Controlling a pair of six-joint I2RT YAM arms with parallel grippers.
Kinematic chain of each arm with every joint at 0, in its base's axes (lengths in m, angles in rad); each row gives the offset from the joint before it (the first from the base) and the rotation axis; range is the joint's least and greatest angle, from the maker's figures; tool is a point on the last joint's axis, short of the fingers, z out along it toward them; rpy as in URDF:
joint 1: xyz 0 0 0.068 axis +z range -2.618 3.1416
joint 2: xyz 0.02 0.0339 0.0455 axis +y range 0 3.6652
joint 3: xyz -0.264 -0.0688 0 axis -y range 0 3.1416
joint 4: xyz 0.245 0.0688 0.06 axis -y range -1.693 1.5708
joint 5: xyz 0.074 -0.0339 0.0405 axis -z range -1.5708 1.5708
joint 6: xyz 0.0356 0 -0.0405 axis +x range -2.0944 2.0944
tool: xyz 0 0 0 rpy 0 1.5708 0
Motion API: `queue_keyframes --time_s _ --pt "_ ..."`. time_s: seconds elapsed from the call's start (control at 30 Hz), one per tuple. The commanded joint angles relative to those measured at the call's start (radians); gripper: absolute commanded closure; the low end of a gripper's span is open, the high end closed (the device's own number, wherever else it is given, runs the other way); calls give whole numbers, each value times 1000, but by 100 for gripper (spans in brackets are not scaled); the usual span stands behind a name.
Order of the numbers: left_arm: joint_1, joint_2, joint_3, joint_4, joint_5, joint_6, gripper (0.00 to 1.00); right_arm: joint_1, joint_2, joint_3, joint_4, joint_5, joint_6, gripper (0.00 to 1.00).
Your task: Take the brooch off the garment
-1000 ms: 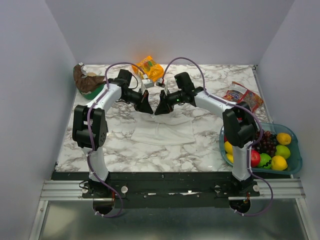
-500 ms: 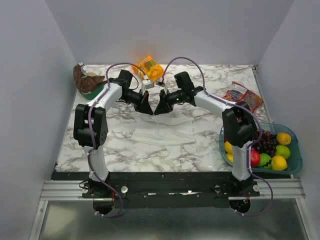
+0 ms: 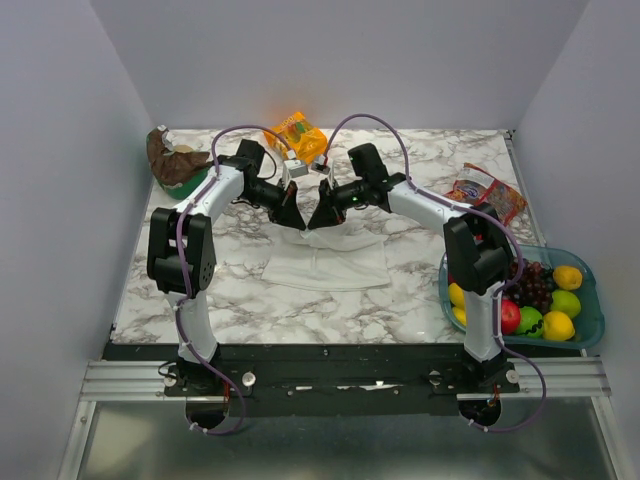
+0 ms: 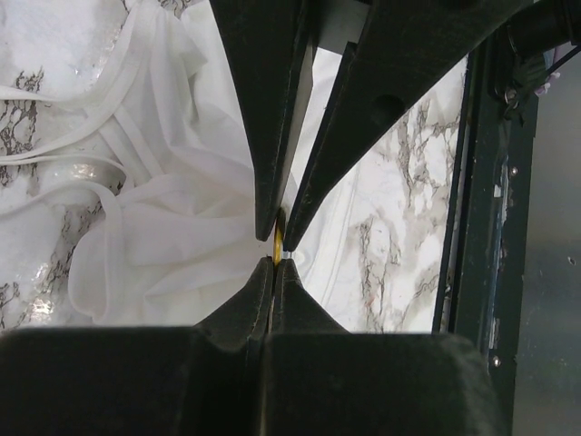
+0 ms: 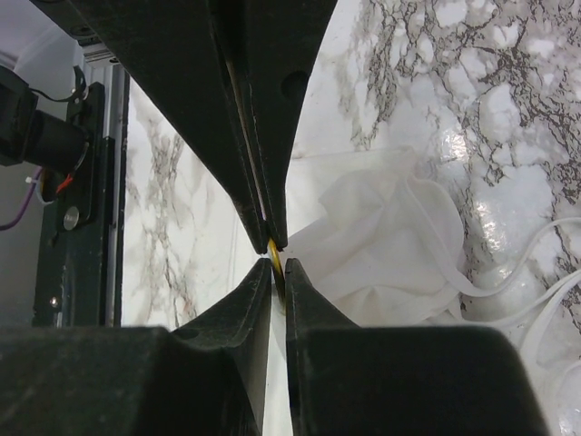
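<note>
Right wrist view shows the right gripper (image 5: pixel 278 270) clamped on the thin golden brooch (image 5: pixel 273 249), seen edge-on, at the far edge of the crumpled white garment (image 5: pixel 381 245) on the marble table (image 3: pixel 200 290). The left gripper (image 4: pixel 273 265) meets it tip to tip from the left, its fingers pressed together against the brooch's rim.

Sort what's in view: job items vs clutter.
Job:
brooch
garment
left gripper and right gripper, tips meeting at the brooch

Lying about:
orange snack bag
red packet
blue fruit tray
brown-and-green bundle
</note>
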Motion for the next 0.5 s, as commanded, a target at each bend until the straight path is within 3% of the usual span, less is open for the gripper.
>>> queue_keyframes --time_s 0.0,0.13,0.2,0.3,0.37,0.47 --pt "-1 0 21 43 27 -9 100 23 16 26 -15 -41 -16 83" --pt "-1 -9 13 77 25 -41 100 23 14 27 -26 -51 -28 99" --pt "-1 -17 -6 121 24 -84 100 23 16 29 -34 -59 -36 100" --pt "2 -39 -51 198 19 -163 80 21 -1 17 -34 -33 -39 100" --pt "3 -62 -100 238 30 -203 73 21 -13 7 -34 -25 -39 100" --pt "3 -74 -155 287 54 -246 71 20 -20 0 -34 -27 -31 100"
